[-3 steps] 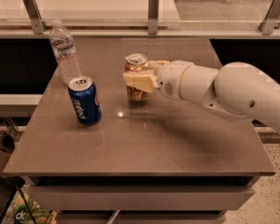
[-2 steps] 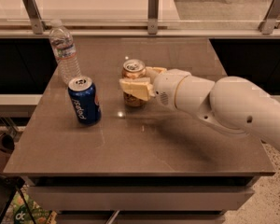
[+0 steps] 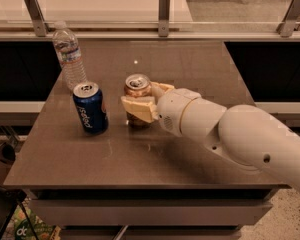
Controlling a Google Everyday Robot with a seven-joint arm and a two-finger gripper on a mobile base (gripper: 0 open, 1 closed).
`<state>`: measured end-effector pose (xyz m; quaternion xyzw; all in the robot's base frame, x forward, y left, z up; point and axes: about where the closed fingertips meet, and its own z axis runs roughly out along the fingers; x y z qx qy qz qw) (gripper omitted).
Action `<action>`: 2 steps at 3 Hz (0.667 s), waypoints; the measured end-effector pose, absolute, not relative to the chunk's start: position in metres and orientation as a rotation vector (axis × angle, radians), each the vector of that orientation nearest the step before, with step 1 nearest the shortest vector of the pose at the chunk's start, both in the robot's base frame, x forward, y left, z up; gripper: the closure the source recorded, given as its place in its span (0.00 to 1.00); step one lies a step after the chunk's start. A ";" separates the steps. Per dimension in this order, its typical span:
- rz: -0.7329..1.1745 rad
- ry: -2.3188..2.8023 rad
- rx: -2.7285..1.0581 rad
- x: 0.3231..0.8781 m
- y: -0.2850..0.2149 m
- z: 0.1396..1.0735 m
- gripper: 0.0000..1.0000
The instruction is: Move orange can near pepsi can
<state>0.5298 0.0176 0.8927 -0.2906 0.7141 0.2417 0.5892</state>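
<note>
The orange can (image 3: 137,90) stands upright near the middle of the brown table (image 3: 190,74), a little right of the pepsi can (image 3: 90,108). The pepsi can is blue with white lettering and a silver top, standing upright at the left. My gripper (image 3: 142,100) reaches in from the right on a white arm and is shut on the orange can, with a cream finger (image 3: 138,108) across its front and the other behind it. A small gap separates the two cans.
A clear plastic water bottle (image 3: 69,56) stands behind the pepsi can at the table's left back. A railing with metal posts (image 3: 164,6) runs behind the table. The table's left edge is close to the pepsi can.
My gripper has carried the orange can leftward and toward the front, closer to the pepsi can. The pepsi can and the bottle have not moved.
</note>
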 end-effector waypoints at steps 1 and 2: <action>0.562 1.662 -0.680 0.528 0.019 0.893 0.84; 0.561 1.661 -0.683 0.528 0.021 0.894 0.61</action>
